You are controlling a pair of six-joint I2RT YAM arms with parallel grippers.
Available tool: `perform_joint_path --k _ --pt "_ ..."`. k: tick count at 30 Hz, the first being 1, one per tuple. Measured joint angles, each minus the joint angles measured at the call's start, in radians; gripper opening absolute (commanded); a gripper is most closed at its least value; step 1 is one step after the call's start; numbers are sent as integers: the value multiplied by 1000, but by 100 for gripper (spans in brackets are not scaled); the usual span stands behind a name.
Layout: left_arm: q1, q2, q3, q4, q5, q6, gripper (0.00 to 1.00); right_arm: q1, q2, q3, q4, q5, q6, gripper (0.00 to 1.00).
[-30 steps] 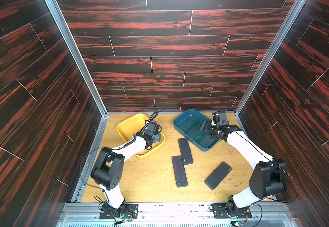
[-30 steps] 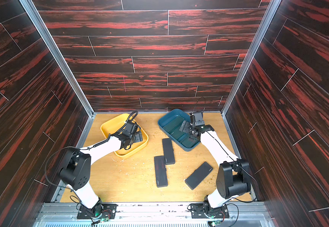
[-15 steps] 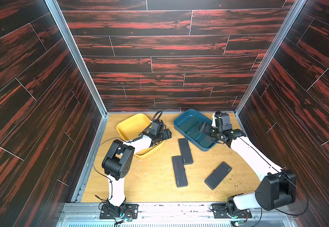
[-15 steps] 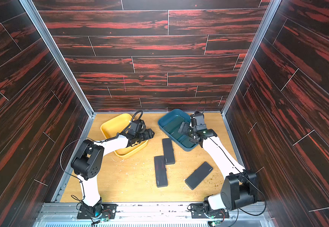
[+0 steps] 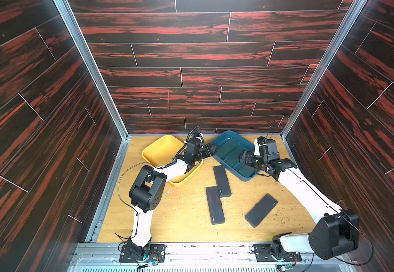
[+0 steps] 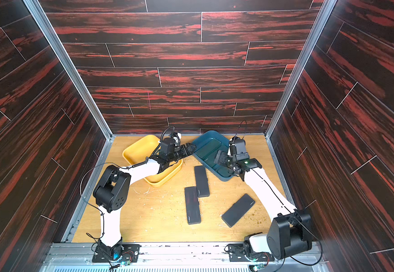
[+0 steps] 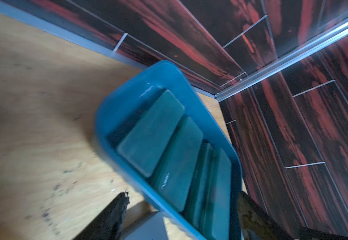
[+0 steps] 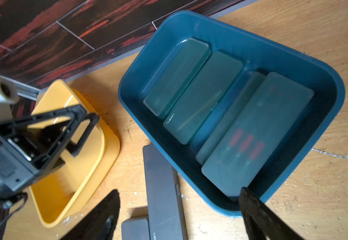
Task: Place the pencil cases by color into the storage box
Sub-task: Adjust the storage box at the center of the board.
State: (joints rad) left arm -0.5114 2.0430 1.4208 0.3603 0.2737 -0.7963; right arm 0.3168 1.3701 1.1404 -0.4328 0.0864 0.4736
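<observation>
My left end effector [image 5: 214, 148] and right end effector [image 5: 242, 157] gape empty at the blue tray [image 5: 233, 133]: green cases [image 8: 206, 97] sorted inside, black cases [image 5: 222, 181] beside it probably next.

Table [image 5: 186, 226] was light plywood, lower centre in both top views. White scratches [image 5: 177, 192] sat left of centre and brown specks [image 5: 283, 221] lower right. Back wall [image 5: 203, 70] and side walls [image 5: 26, 117] were dark planks with red grain, filling the upper and outer frame. A thin pink mark [image 5: 168, 101] ran vertically on the back wall, mid-frame. Two aluminium posts [image 5: 90, 68] ran up the back corners. Metal front rail [image 5: 214, 250] crossed the bottom edge, with a grille [image 5: 214, 269] just below it. Left wrist view was motion-blurred: table on its left half, wall upper right.
</observation>
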Motion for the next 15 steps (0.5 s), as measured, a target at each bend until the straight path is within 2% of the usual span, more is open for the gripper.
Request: perform_joint_path --k 7,15 --pt "-8 -48 -25 -114 -34 103 83 83 -46 -31 -44 12 -60 90" --pt "-7 -351 -142 -438 -257 233 83 270 -68 -113 -81 50 -57 91"
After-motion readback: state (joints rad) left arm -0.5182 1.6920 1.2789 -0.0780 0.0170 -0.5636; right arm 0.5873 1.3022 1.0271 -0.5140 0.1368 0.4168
